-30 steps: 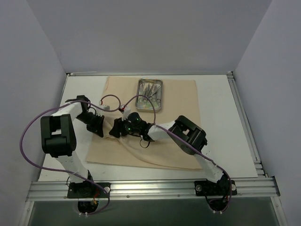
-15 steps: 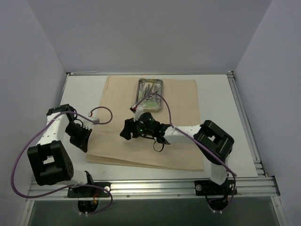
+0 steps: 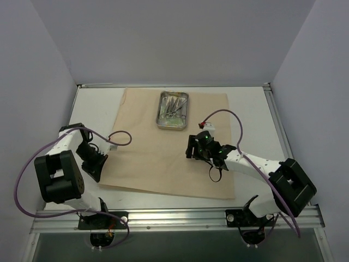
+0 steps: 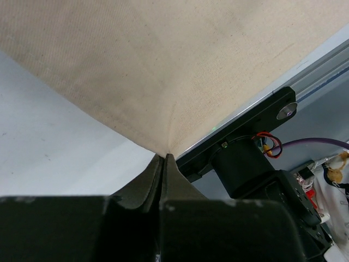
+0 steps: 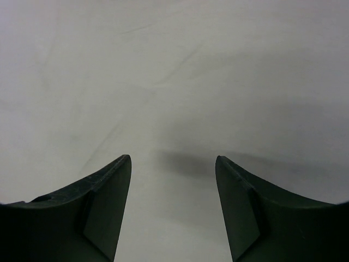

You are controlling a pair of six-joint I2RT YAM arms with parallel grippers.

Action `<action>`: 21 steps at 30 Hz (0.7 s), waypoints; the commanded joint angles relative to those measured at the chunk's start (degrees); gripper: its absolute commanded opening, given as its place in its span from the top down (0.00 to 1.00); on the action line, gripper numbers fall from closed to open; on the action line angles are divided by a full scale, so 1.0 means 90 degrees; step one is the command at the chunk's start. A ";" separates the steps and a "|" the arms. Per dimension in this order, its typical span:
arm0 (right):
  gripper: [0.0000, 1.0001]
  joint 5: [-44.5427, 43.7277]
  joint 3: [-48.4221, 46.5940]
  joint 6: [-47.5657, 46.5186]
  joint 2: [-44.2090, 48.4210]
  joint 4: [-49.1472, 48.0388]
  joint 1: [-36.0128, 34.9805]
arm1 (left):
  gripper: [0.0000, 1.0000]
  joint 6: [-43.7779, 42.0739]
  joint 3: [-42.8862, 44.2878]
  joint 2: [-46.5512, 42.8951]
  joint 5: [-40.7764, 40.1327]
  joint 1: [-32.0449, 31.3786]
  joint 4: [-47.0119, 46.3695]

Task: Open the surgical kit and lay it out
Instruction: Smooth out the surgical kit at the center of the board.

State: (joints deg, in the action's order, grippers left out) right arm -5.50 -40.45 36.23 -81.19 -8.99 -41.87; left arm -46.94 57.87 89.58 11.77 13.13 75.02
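The left end effector (image 4: 163, 157) is clamping the near-left corner of the beige cloth wrap (image 3: 163, 158); the right end effector (image 3: 192, 148) is hovering spread apart above it, near the shiny rectangular steel tray (image 3: 173, 109).

- Table (image 3: 256, 109): white, matte, flat top that fills the middle of the overhead view; faint scuffs show in the close views.
- Back wall (image 3: 174, 38): plain pale grey panel, upright behind the table's far edge.
- Left wall (image 3: 27, 109): plain pale grey panel, angled in along the table's left side.
- Right wall (image 3: 327, 109): matching panel along the right side.
- Near rail (image 3: 174, 218): silver slotted metal bar across the table's near edge.
- Right rail (image 3: 283, 136): silver bar along the right edge.
- Far rail (image 3: 98, 85): thin silver strip at the foot of the back wall.
- Lower strip (image 3: 174, 245): dull grey-green surface below the near rail.
- Light: even, diffuse, with soft shadows.
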 commanded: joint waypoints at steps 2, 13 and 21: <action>0.41 -0.0318 0.0431 0.0369 0.0593 0.0823 0.0578 | 0.98 -0.0322 0.0084 0.0212 -0.0077 0.0026 0.0551; 0.41 -0.0131 0.0676 0.0116 0.0711 0.1242 0.1819 | 0.74 -0.0585 0.0250 0.0808 -0.0536 -0.0091 0.0569; 0.32 -0.0474 0.0178 -0.0363 0.0740 0.1869 0.2375 | 0.27 -0.0733 0.1615 0.0672 -0.0108 0.0016 0.1234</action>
State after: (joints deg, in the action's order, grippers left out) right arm -6.96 -35.64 35.53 -75.35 4.80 -23.83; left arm -52.62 63.79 97.51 7.53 12.53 76.55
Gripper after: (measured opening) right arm 0.672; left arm 0.738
